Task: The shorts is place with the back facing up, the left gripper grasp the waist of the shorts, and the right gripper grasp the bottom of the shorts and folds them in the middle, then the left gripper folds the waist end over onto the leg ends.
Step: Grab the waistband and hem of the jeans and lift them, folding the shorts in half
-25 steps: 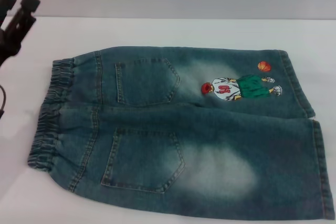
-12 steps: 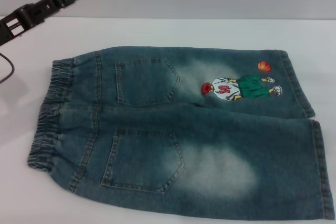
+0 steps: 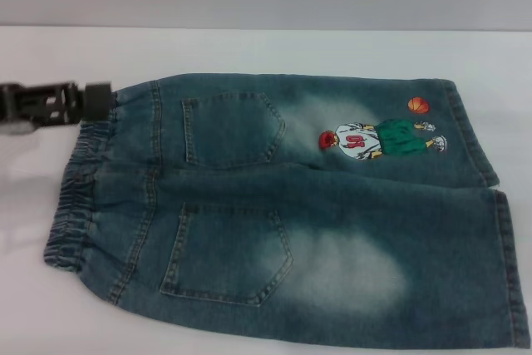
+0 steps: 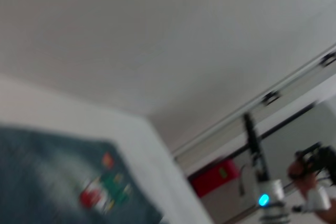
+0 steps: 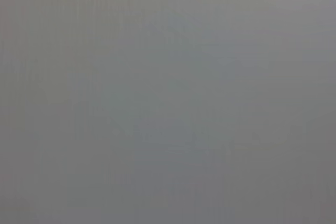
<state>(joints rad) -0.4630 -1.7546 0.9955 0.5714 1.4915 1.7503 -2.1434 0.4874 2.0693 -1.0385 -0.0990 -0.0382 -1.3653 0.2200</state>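
Head view: white table [image 3: 266,47] carries the shorts [image 3: 332,230], spread flat, back side up, taking most of the surface. Two back patch pockets, the farther [image 3: 231,129] and the nearer [image 3: 226,253], sit toward the waist end, with pale bleached patches beside them. The waist of the shorts [image 3: 73,197], a ruffled elastic band, lies at the robot's left; the leg ends [image 3: 490,205] lie at its right, stitched hems straight, the nearer one running to the picture's edge. Embroidered basketball-player figure [image 3: 381,139] on the far leg, orange ball [image 3: 418,105] just beside it near the hem. The left gripper [image 3: 98,99] comes in level from the left edge, its tip at the far corner of the waistband, over or touching the ruffles; contact cannot be told. Fingers seen side-on, so whether they stand apart or together cannot be told. Left wrist view: blurred denim with the embroidered figure [image 4: 102,192], table edge beyond, and far off a silver wrist with a blue-white ring light [image 4: 263,200]. Right wrist view: plain grey only; the right gripper appears in no picture clearly enough to place.
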